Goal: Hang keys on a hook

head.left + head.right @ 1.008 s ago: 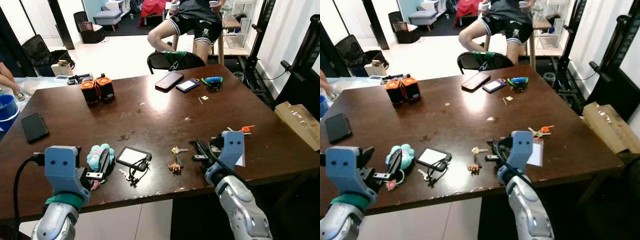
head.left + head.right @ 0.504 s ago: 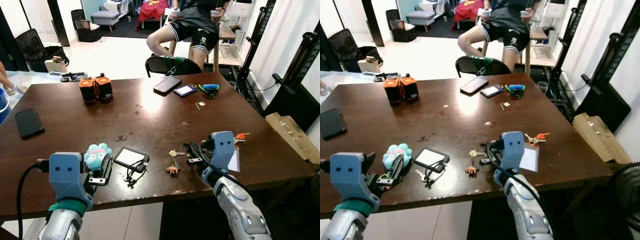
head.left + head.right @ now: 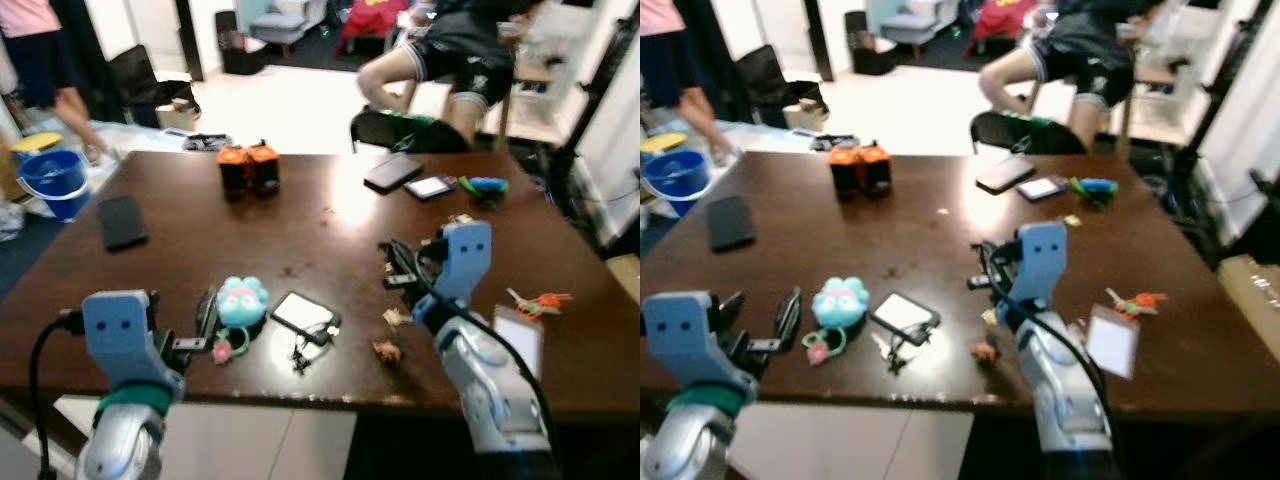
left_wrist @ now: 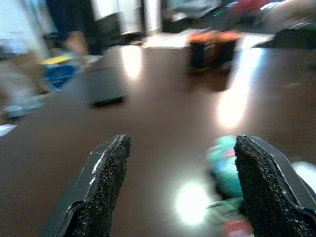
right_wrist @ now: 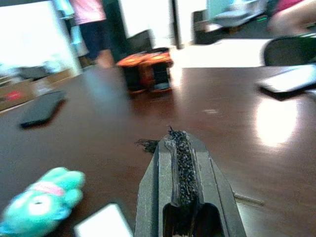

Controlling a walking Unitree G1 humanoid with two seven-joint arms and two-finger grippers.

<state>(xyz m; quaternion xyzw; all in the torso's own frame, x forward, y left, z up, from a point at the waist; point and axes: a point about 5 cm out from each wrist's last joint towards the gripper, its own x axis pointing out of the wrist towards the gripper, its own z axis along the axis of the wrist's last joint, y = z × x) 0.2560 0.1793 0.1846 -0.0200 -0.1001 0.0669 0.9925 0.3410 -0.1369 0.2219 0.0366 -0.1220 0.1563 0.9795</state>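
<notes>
Dark wooden bench [image 3: 300, 215]; left gripper [image 4: 180, 185] spread wide, empty; right gripper [image 5: 178, 163] pressed closed, empty; keys [image 3: 392, 318] lying beside it.

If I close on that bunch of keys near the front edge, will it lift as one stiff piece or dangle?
The keys lie spread in separate bits on the table, so they would probably dangle and swing. Small, flat metal may slip between the pads, so gripping the ring seems safer. The right gripper is shut above the table; the left gripper is open by the teal plush.
</notes>
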